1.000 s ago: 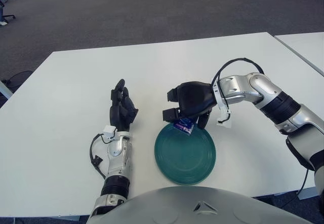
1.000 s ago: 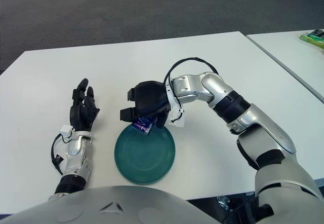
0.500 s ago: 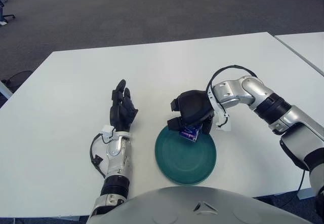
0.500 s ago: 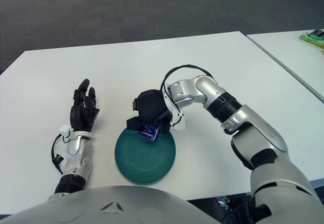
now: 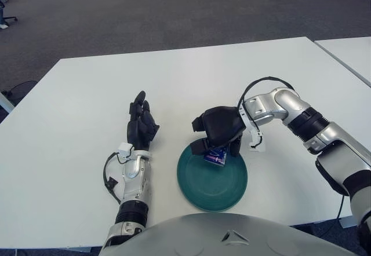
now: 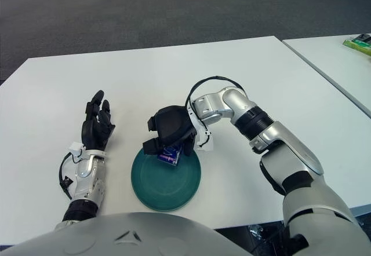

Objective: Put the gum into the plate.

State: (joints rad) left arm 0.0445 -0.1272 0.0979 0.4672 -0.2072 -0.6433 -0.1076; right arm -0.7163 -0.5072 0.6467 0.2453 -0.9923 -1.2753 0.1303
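The gum, a small blue-and-purple pack, sits low over the far part of the green plate, at or just above its surface. My right hand hovers over the plate's far rim with its black fingers curled down around the pack. I cannot tell whether the pack rests on the plate. My left hand is held above the table to the left of the plate, fingers stretched out and holding nothing.
The white table carries the plate near its front edge. A second white table stands to the right, with a green object on it. Grey carpet lies beyond.
My right hand has lowered over the plate's far rim. The gum has dropped with it and now lies flatter. The left hand has not moved.
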